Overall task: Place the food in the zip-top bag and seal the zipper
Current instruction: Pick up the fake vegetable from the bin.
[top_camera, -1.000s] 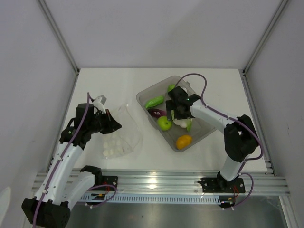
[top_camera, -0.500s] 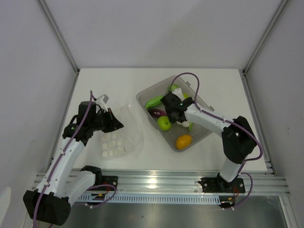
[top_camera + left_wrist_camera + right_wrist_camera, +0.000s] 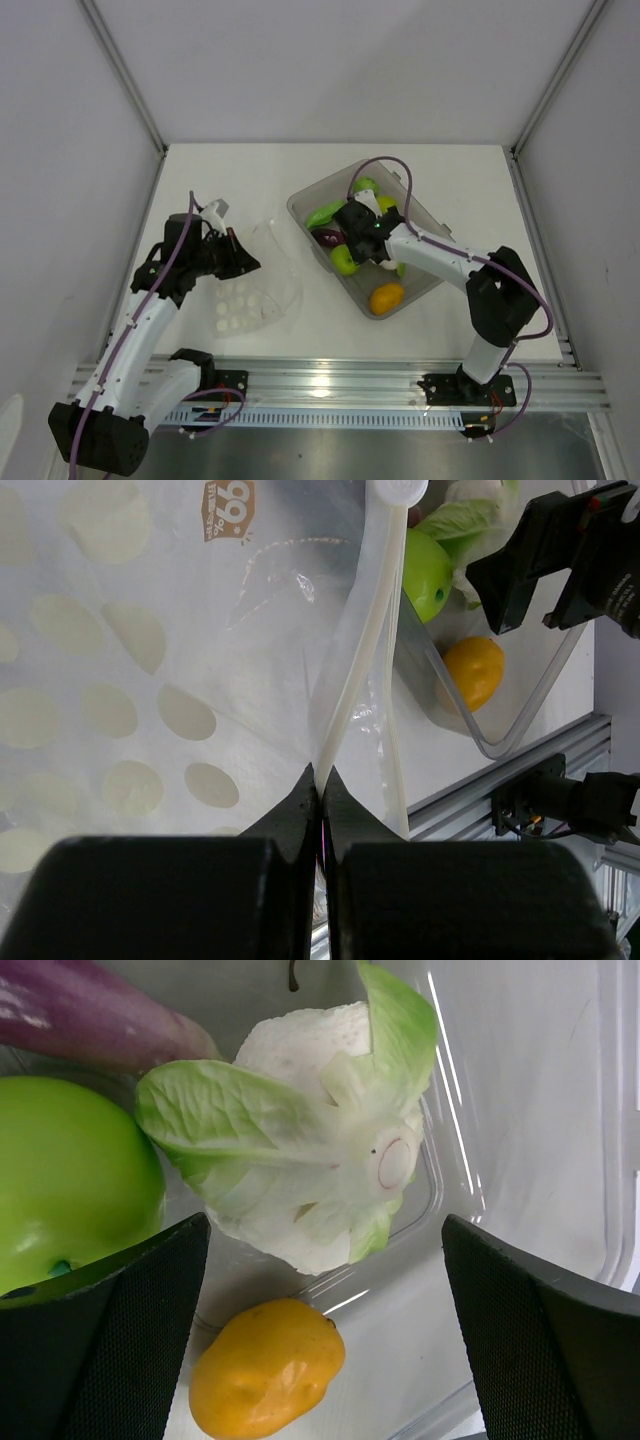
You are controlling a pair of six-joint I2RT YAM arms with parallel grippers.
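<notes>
The clear zip-top bag [image 3: 258, 292] with pale dots lies on the table at the left. My left gripper [image 3: 240, 263] is shut on its mouth edge, pinching the zipper strip [image 3: 340, 695] between the fingertips. My right gripper [image 3: 356, 240] is open and empty, low inside the grey bin [image 3: 418, 215]. In the right wrist view its fingers [image 3: 120, 1340] flank the white cauliflower [image 3: 310, 1185], with a green apple [image 3: 70, 1180], purple eggplant [image 3: 90, 1020] and orange citrus [image 3: 265, 1365] around it. The green cucumber [image 3: 322, 213] and another green fruit [image 3: 365, 185] lie at the bin's far end.
The bin stands at an angle at centre right, its near corner by the citrus [image 3: 386, 297]. White walls with metal posts enclose the table on three sides. An aluminium rail [image 3: 330, 385] runs along the near edge.
My right gripper has turned almost in place within the bin, over the cauliflower beside the apple. My left gripper shifted slightly with the bag edge, then held still.
</notes>
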